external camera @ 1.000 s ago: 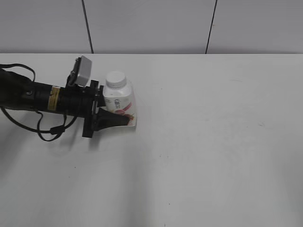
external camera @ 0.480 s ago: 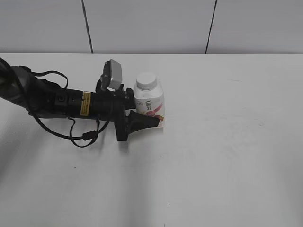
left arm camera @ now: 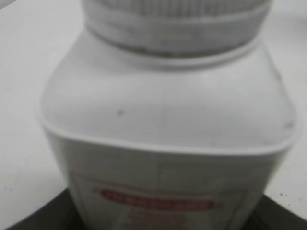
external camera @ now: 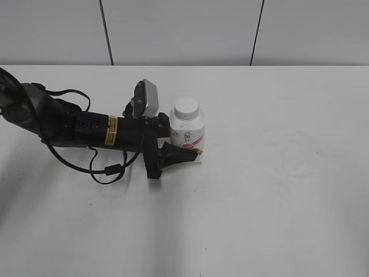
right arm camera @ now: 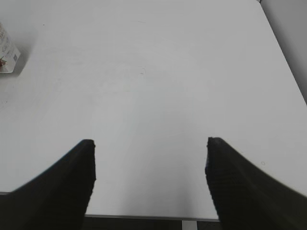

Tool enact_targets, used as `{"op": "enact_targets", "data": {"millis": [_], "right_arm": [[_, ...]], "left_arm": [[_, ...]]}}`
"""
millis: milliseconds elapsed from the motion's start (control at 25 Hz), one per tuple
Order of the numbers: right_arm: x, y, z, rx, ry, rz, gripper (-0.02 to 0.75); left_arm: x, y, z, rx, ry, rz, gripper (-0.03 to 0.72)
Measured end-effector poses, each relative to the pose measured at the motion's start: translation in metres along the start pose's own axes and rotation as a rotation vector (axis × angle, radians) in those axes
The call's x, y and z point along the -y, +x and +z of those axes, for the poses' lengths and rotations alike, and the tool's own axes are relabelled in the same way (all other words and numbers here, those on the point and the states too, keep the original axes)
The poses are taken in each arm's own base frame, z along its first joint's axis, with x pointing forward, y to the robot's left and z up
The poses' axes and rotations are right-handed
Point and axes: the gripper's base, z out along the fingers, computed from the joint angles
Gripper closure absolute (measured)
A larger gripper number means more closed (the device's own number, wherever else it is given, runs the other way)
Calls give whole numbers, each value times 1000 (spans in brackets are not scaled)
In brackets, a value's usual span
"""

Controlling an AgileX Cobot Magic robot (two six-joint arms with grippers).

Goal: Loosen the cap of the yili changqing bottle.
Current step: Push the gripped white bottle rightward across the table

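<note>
The yili changqing bottle (external camera: 188,134) stands upright on the white table, white with a pink-red label. Its white ribbed cap (external camera: 187,107) sits on the neck. My left gripper (external camera: 183,152) reaches in from the left, lying low, and is shut on the bottle's lower body. In the left wrist view the bottle (left arm camera: 168,120) fills the frame, with the cap (left arm camera: 172,12) at the top edge. My right gripper (right arm camera: 151,165) is open and empty over the table's near edge, far from the bottle; only the bottle's bottom corner (right arm camera: 6,55) shows at that view's upper left.
The white table (external camera: 277,173) extends right of the bottle and in front of it. A grey panelled wall (external camera: 184,29) stands behind the table. The left arm's black cable (external camera: 106,170) loops on the table below the arm.
My left arm has moved to the right with the bottle in its grip; the bottle now stands nearer the table's middle. It stays upright.
</note>
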Motion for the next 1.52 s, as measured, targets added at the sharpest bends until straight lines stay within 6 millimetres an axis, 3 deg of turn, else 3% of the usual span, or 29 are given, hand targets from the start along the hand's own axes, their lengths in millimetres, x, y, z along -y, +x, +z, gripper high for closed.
{"op": "enact_targets", "data": {"millis": [360, 1520], "right_arm": [[0, 0, 0, 0, 0, 0, 173], [0, 0, 0, 0, 0, 1, 173]], "left_arm": [[3, 17, 6, -22, 18, -29, 281], [5, 14, 6, 15, 42, -53, 249]]}}
